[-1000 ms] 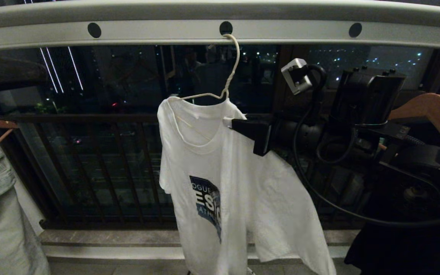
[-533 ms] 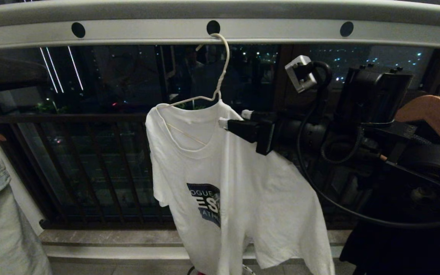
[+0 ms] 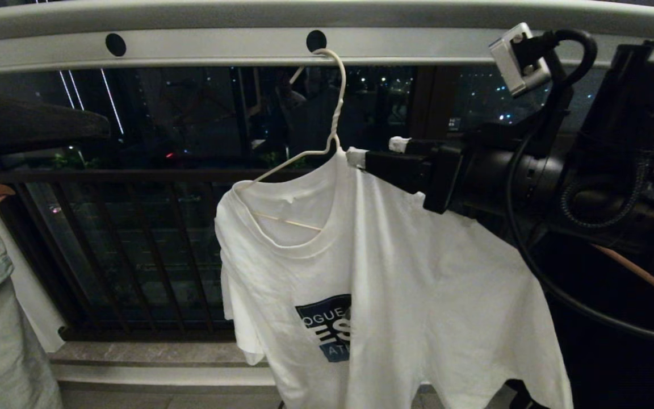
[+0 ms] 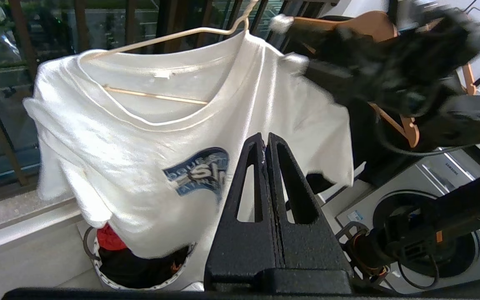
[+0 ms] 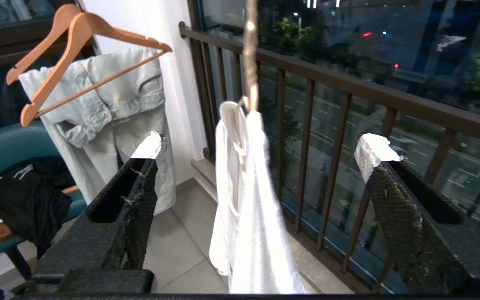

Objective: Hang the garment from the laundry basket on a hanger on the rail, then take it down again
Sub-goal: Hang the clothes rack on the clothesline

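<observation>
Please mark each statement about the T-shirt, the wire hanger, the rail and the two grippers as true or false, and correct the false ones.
1. The white wire hanger hooks into a hole of the rail. True.
2. The T-shirt lies in the laundry basket. False: it hangs on the hanger.
3. The right gripper is open. True.
4. The left gripper is open. False: it is shut.
5. The wooden hanger carries the T-shirt. False: pale denim hangs there.
</observation>
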You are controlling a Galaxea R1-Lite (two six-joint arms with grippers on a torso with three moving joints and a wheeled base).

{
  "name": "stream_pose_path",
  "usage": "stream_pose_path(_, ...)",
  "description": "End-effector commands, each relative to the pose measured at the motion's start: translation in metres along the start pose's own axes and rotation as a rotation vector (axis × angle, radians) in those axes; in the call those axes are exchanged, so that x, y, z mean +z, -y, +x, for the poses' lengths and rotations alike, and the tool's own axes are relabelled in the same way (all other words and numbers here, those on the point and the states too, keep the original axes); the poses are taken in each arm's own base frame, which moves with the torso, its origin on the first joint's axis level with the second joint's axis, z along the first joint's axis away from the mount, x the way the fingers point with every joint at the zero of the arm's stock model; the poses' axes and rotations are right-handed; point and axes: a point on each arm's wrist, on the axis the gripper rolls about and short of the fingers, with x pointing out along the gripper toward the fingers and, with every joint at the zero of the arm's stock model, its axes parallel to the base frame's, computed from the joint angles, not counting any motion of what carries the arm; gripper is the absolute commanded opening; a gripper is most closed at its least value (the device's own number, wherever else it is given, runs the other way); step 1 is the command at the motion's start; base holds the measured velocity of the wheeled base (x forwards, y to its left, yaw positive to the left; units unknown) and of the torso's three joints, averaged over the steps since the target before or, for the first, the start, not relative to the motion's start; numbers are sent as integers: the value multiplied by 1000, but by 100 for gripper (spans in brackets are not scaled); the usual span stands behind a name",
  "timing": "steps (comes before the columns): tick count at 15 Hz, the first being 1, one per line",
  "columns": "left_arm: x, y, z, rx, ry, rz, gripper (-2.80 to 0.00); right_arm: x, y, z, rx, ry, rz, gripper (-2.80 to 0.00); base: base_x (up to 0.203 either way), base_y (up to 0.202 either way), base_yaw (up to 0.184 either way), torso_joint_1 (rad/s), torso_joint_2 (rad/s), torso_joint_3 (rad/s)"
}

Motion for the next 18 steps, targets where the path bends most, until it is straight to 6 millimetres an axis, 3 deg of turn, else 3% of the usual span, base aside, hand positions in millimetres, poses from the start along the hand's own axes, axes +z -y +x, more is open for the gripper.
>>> stream_pose_path(1,0,0,2,2,-7,-3,-280,21,-8,-21,-4,47,-15,0,0,0,0,0,0,0)
stream_pose_path(3,0,0,1,1,-5,-3,-280,32,-13,-36,-16,71,-43,0,0,0,0,0,0,0)
stream_pose_path(4,0,0,1,1,-4,-3,-280,36,-16,-45,-25,61,-52,-103,0,0,0,0,0,0)
stream_pose_path(5,1,0,2,2,-3,-3,-280,39,-18,-53,-32,42,-53,-280,0,0,0,0,0,0)
stream_pose_path(11,8,3,-3,-12,18,-10,-280,44,-26,-85,-62,-113,-13,-280,0,0,0,0,0,0)
stream_pose_path(15,14,6,-5,-1,-21,-62,-280,45,-27,-93,-136,-227,86,-280,0,0,0,0,0,0)
stream_pose_path(18,15,6,-2,21,-71,-104,-280,43,-32,-111,-163,-292,127,-280,0,0,0,0,0,0)
